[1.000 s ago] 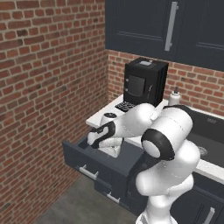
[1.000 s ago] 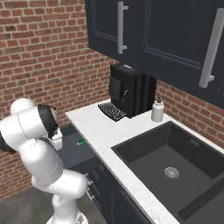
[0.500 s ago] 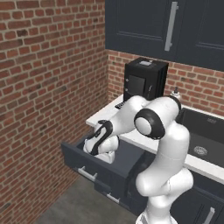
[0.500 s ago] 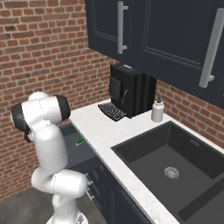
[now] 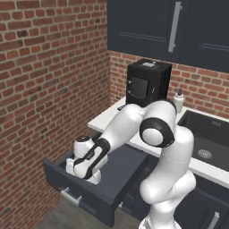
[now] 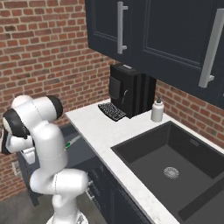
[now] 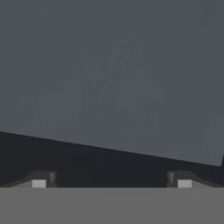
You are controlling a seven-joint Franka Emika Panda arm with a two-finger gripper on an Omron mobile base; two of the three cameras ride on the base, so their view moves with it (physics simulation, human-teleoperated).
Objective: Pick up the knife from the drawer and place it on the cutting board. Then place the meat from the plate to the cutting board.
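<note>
The room is a kitchen corner: red brick walls [image 5: 49, 67], dark navy upper cabinets [image 6: 166, 39] with silver bar handles, and a white countertop [image 6: 109, 131] running along the back wall. On that counter, in the right base view, a black coffee machine [image 6: 131, 89] stands at about 12 o'clock from the picture's middle, with a small white bottle [image 6: 157, 110] just beside it toward 3 o'clock, and a deep dark sink [image 6: 175, 162] lies at 4 o'clock. Below the counter's end the drawer [image 5: 100, 197] stands pulled out, dark inside, its silver handle on the front wall at 7 o'clock in the left base view. The white arm bends down into it, and the gripper [image 5: 82, 173] hangs low over the drawer's floor near its front. In the hand view the two finger tips [image 7: 43, 179] stand far apart at the bottom corners with nothing between them, above plain grey drawer floor. The knife [image 6: 70, 143] shows its green handle in the drawer, beside the arm, at 8 o'clock in the right base view.
</note>
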